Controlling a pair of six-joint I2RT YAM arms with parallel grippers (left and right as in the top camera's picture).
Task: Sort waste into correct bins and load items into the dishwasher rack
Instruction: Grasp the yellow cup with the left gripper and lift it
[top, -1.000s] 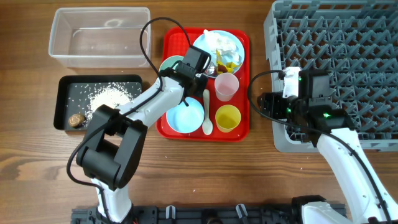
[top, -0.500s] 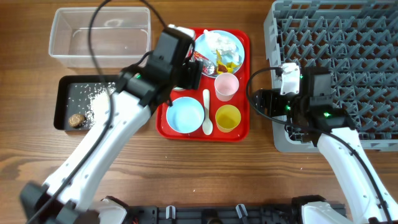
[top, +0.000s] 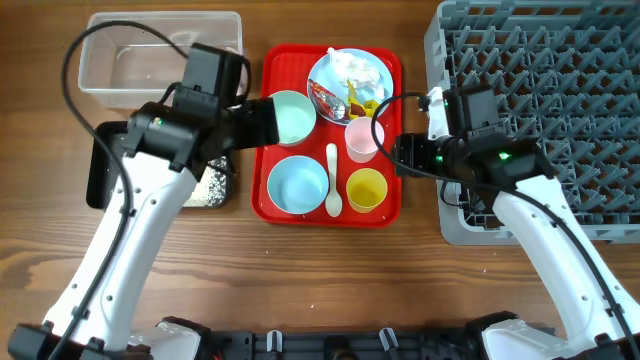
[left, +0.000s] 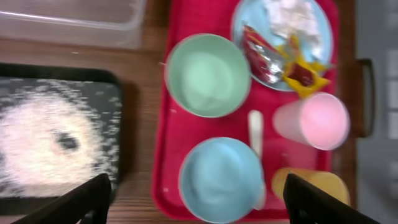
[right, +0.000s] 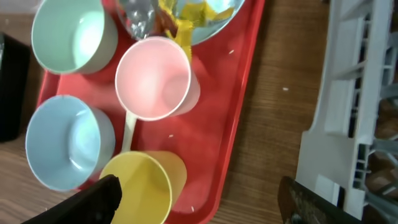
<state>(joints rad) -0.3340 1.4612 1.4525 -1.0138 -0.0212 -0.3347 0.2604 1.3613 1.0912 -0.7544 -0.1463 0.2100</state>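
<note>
While rice lies in the black tray, left hand and right hand hang wide open and empty over the red tray, the left one nearest the mint bowl.

Glossy red plastic tray, matt grey plastic rack, grained wood table.

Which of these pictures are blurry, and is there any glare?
Overhead: crisp and evenly lit, the dishwasher rack lattice sharp, only a faint sheen on the clear tub. Left wrist: blurred throughout, the rice a smeared white patch on the black tray, the mint bowl fuzzy at its rim. Right wrist: mildly soft, the pink cup hazy at its edge; no strong glare.
</note>
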